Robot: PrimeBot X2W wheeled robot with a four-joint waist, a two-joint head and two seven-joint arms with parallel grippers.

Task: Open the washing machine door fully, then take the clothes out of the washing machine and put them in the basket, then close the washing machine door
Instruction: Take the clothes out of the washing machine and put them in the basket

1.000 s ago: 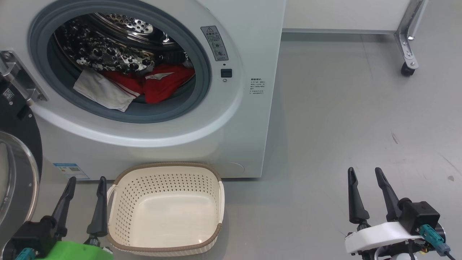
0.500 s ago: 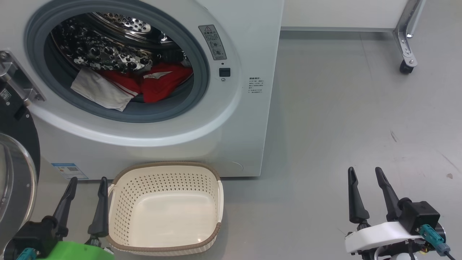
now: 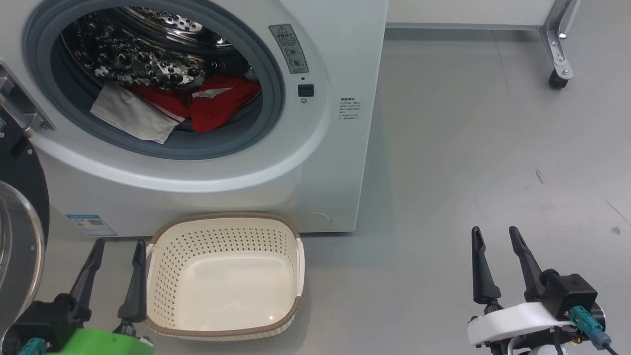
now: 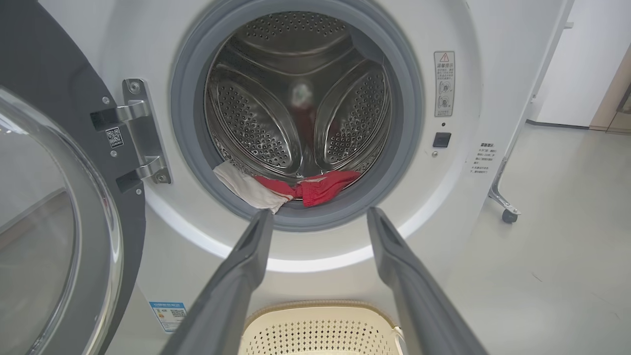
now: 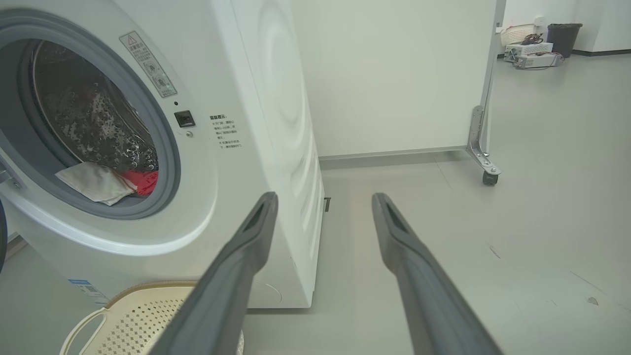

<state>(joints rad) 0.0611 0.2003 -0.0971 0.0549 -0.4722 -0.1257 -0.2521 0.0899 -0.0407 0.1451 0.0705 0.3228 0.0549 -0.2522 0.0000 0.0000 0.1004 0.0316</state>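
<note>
Our left pincer (image 3: pixel 121 242) and right pincer (image 3: pixel 494 230) both gape wide, empty. We see the cream perforated plastic basket (image 3: pixel 223 217) just right of the left pincer. Ahead, red-and-white clothes (image 3: pixel 217 106) lie inside the white washing machine (image 3: pixel 320 162), its black-rimmed glass door (image 3: pixel 22 177) open leftward.

You're looking at the drum mouth (image 4: pixel 296 98) of the washing machine (image 4: pixel 443 222), standing open for a straight reach. The washing machine door (image 4: pixel 64 236) is hanging swung out, crowding your left. The basket (image 3: pixel 224 217) is sitting below the mouth, just beside the left gripper (image 3: pixel 121 242). Open floor (image 3: pixel 468 148) is running right toward a castered frame leg (image 3: pixel 557 59).
</note>
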